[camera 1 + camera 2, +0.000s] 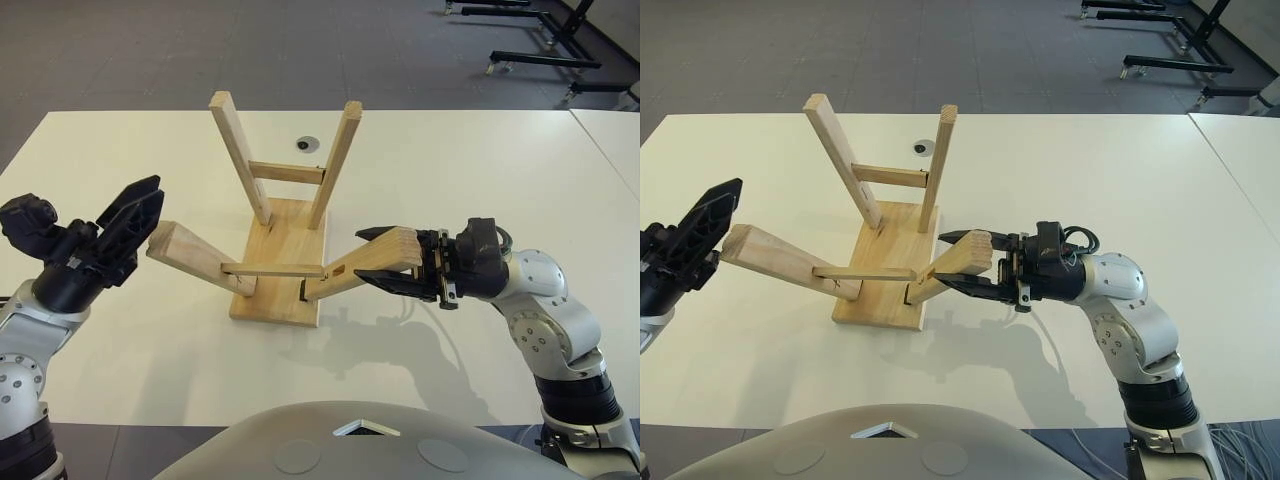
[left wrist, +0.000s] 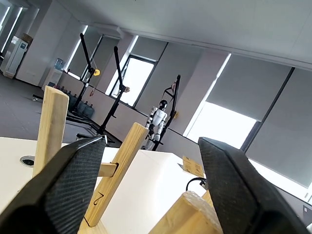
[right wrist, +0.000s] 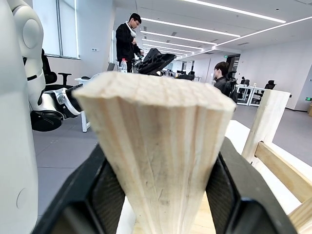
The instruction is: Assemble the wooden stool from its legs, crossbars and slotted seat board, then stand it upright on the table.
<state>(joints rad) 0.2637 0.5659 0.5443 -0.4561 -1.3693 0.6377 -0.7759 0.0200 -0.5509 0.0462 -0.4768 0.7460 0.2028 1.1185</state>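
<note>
Wooden leg [image 1: 345, 273] is clamped in the outstretched right claw [image 1: 362, 256]; left claw [image 1: 145, 225] gapes at the opposite leg [image 1: 195, 258].

Table [image 1: 480, 170]: white rectangular top, viewed from its near long edge. A round dark grommet [image 1: 307, 144] is set into the top near the far edge. Seat board [image 1: 275, 300]: pale wood, rectangular, laid flat on the top near its middle, one short end turned toward the near edge. The grommet is found beyond the far end, apart from it. A second white table [image 1: 612, 130] is butted against the right-hand end, with a narrow seam between.
</note>
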